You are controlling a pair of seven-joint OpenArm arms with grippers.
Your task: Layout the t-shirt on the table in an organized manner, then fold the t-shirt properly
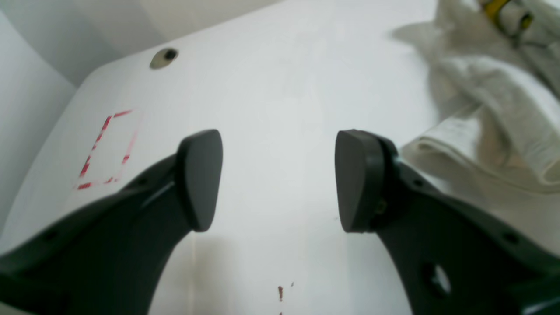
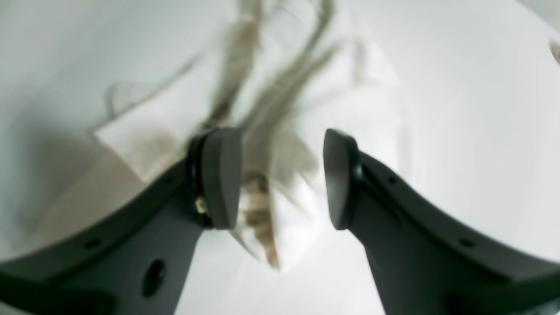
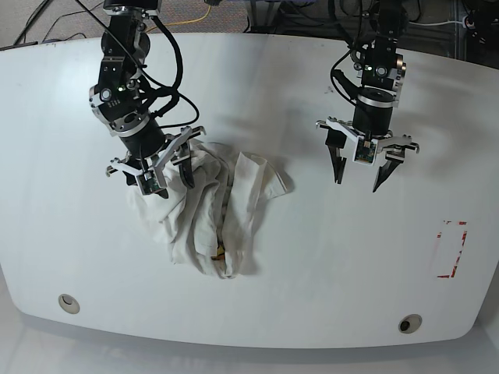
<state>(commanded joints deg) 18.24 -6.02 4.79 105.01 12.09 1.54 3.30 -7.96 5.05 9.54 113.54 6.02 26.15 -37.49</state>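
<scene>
- Dark curved fingers [image 1: 199, 179] of the left gripper [image 1: 278, 180] are seen spread wide above bare desk, with nothing held between them.
- Off to that gripper's side, apart from it, the crumpled cream cotton t-shirt [image 1: 490, 109] is found, a scrap of yellow print showing.
- Beyond the left gripper's other finger, a red-outlined rectangle mark [image 1: 107, 151] and a round grommet hole [image 1: 164, 57] are visible on the glossy white desk [image 1: 280, 87].
- The right gripper [image 2: 282, 179] is likewise spread, hanging over blurred folds of the t-shirt [image 2: 262, 131]; contact cannot be told.
- From the base view, the t-shirt [image 3: 214, 206] is bunched under the right gripper [image 3: 156, 173], well apart from the left gripper [image 3: 360, 167].
</scene>
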